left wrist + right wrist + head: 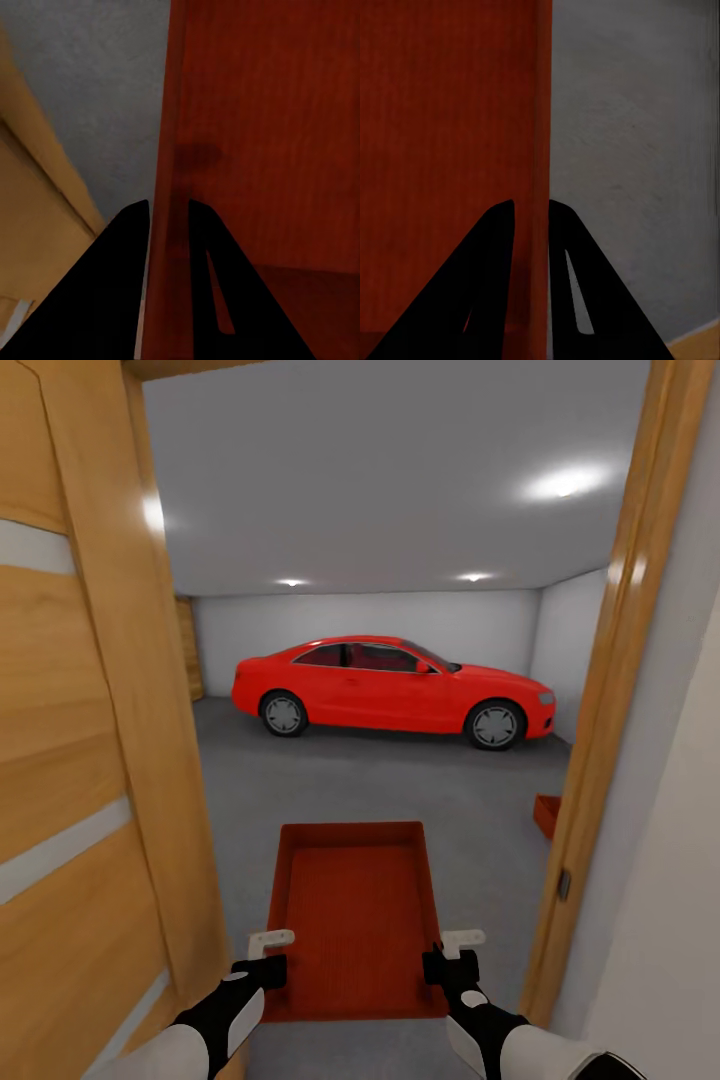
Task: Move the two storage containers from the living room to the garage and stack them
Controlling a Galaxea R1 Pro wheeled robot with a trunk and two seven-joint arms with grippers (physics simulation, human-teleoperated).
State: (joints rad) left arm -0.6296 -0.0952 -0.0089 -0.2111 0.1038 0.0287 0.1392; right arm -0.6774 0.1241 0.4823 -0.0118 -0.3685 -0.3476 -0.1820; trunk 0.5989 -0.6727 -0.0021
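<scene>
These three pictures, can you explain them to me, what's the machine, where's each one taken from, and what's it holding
The big picture looks down from a wheeled robot's head as it stands in a doorway to a garage with a red car. Its two arms carry a red-orange storage container: the left gripper and right gripper each clamp a side wall. The other two pictures come from cameras on the wrists; the black wedges are gripper fingers straddling the container's wall. A second container sits on the grey garage floor, partly hidden by the door frame.

Counts: 2 red-orange storage containers (355,910) (547,815), 1 red car (395,690), 2 grippers (270,957) (452,955), 1 wood door (70,780), 4 ceiling lights (565,482).
</scene>
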